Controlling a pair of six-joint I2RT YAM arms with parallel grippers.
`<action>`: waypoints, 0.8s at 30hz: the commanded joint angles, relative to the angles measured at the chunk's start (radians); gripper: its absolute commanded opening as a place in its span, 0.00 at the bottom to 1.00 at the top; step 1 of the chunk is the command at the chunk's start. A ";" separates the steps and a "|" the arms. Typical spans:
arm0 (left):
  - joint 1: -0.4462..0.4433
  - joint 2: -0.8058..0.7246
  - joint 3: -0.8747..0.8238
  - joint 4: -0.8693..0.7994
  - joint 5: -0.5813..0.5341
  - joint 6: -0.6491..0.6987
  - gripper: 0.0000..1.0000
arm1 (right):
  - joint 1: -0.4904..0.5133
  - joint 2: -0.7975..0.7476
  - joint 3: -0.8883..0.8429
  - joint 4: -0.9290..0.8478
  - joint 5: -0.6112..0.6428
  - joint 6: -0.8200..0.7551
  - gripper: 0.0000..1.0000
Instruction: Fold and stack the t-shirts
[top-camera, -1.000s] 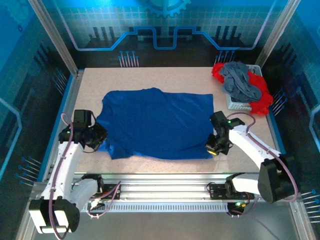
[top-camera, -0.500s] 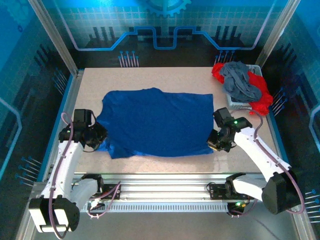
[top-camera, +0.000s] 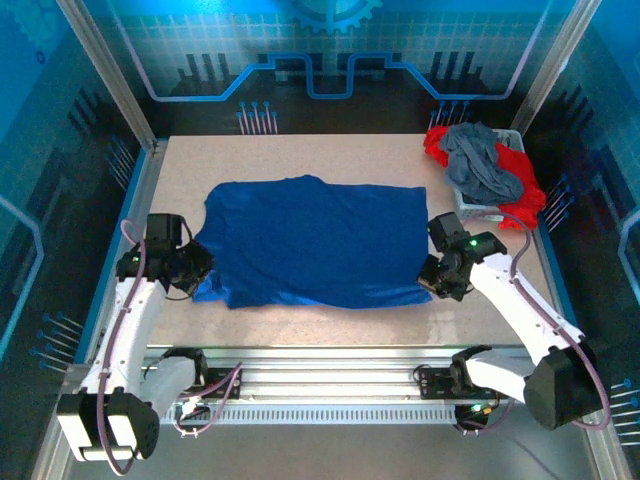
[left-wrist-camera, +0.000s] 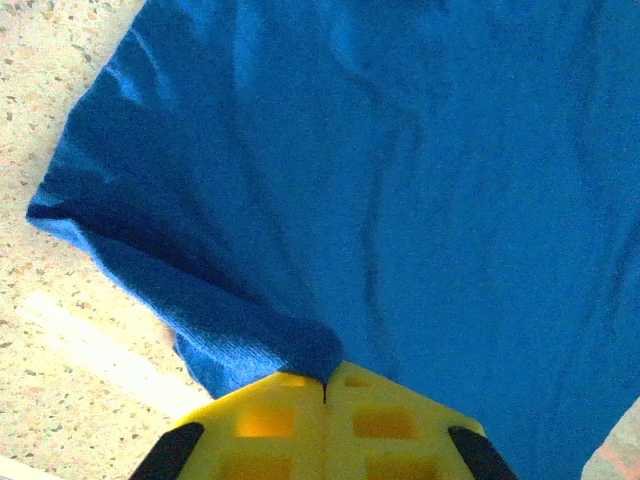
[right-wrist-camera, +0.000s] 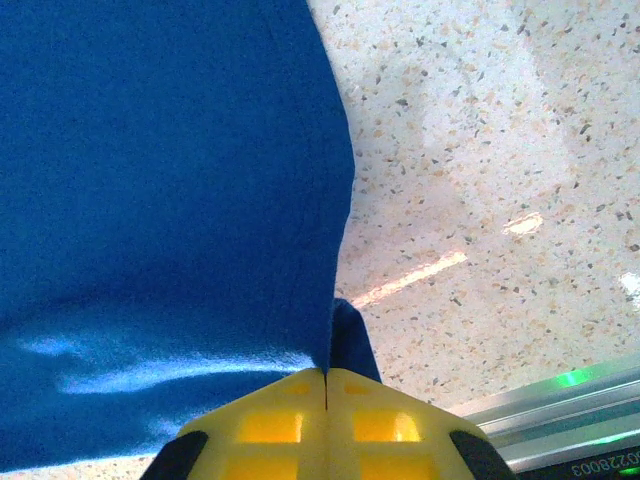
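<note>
We've got the blue tee spread out with its near edge held up off the table, left gripper pinching its near-left corner, right gripper pinching the near-right. If 1 side lifts faster, the cloth could skew or slip out, we reckon

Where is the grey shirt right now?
In the top view, the grey shirt lies at the table's far right corner, heaped on the red shirts in a white basket, apart from the blue shirt.
</note>
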 joint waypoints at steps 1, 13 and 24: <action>-0.007 0.004 0.021 0.010 -0.018 0.016 0.00 | -0.006 0.024 -0.009 -0.019 -0.040 0.006 0.00; -0.024 -0.014 -0.033 0.018 0.036 -0.015 0.00 | -0.001 0.202 -0.090 -0.024 -0.091 0.008 0.19; -0.032 -0.050 -0.045 0.009 0.044 -0.021 0.00 | 0.085 0.051 -0.214 -0.080 -0.188 0.203 0.52</action>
